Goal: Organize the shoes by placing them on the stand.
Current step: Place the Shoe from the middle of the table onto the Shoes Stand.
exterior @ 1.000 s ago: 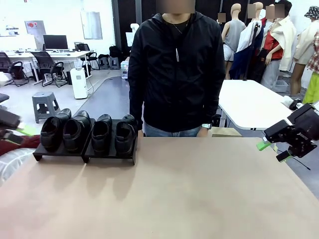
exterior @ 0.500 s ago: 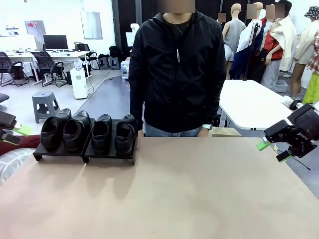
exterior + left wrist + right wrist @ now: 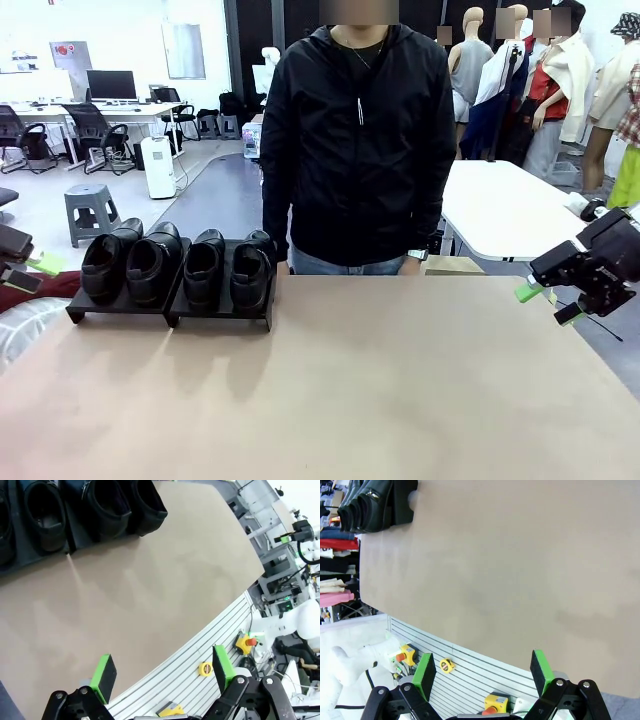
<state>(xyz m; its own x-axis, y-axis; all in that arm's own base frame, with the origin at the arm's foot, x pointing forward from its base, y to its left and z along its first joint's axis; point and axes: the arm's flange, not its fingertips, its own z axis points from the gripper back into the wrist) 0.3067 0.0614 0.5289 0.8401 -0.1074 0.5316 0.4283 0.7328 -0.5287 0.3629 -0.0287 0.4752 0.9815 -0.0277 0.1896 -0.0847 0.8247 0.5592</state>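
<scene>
Four shoes (image 3: 180, 268) sit side by side on the stand (image 3: 170, 310) at the bench's (image 3: 350, 390) far left. Left claw (image 3: 162, 677), released and empty, hangs off the bench's left edge near the stand. Right claw (image 3: 548, 303), released and empty, hangs at the right edge, well apart. A person (image 3: 355, 140) stands opposite.

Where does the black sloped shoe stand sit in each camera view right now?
Front view: black sloped stand at the table's far left, four glossy black leather shoes on it.
Left wrist view: stand at the upper left.
Right wrist view: stand in the top-left corner.
Shared landmark: the brown tabletop.
</scene>
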